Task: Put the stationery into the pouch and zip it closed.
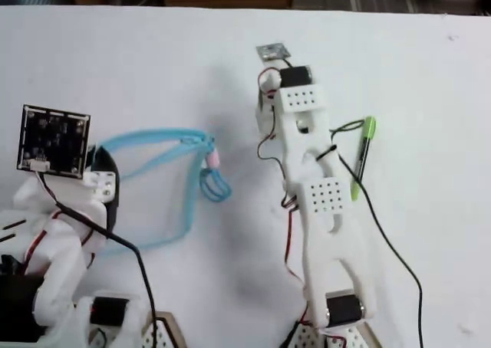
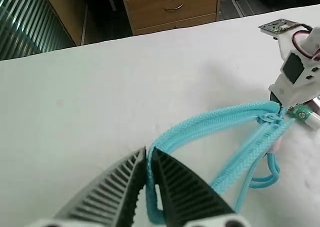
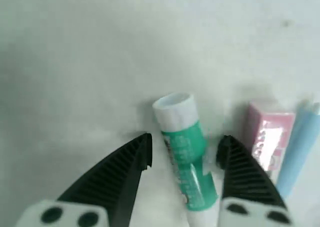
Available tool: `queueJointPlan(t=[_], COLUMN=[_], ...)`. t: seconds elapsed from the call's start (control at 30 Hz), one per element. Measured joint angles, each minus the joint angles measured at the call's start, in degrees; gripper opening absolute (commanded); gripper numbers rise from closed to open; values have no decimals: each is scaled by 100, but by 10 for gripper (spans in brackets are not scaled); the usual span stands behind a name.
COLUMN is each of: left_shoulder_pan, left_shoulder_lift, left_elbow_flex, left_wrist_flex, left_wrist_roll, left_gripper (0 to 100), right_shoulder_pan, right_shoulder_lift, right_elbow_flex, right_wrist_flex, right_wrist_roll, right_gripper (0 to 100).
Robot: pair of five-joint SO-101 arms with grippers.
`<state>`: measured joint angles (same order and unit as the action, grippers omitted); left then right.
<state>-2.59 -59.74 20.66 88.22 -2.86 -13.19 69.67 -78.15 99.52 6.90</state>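
Left gripper (image 2: 148, 152) noted at the near left of the white table (image 1: 115, 72). Its jaws are pressed together on the blue zip edge of the pouch (image 1: 149, 191), and a fold of the tape is pinched between the ribbed pads.

The pouch is seen lying flat between the two arms, clear-sided with blue trim. The zip is open: two tapes are seen splitting apart from the slider (image 2: 270, 118), which is parked at the end farthest from the left gripper. A blue cord loop (image 1: 216, 185) is attached at the slider.

Right gripper (image 3: 186, 139) recorded low over the table, just beyond the slider end of the pouch. Its jaws are spread wide and nothing is gripped. A glue stick (image 3: 187, 172), green-labelled with a white cap, is found lying on the table between the jaws; contact with either jaw cannot be confirmed.

A pink eraser (image 3: 270, 137) is seen just beside the glue stick, outside the jaws. A pale blue strip is seen against its other side, and whether this is pouch trim cannot be told.

A green pen (image 1: 362, 155) is noted on the table on the far side of the right arm, well apart from the pouch. A wooden drawer unit (image 2: 170, 4) is seen beyond the table.
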Motion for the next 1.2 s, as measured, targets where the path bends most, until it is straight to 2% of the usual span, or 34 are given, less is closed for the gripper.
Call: queueJointPlan(t=[0.07,0.13,0.43,0.7,1.0,1.2], left_shoulder_pan=[0,0,0,0,0,0], left_shoulder_lift=[0,0,0,0,0,0], left_elbow_flex=[0,0,0,0,0,0], left_wrist_flex=[0,0,0,0,0,0], left_wrist_roll=[0,0,0,0,0,0], left_gripper=[24,24,24,24,24,24], right_shoulder_pan=[53,79,35,-193,-1486,-1705], right_shoulder_lift=[0,0,-229,-2224,-5486,-8299], right_elbow_flex=[-18,-18,-18,299,2699,5503], right_wrist_flex=[0,0,44,62,62,62], right_wrist_roll=[0,0,-123,-914,-1459,-1486], right_gripper=[9,36,17,17,17,17])
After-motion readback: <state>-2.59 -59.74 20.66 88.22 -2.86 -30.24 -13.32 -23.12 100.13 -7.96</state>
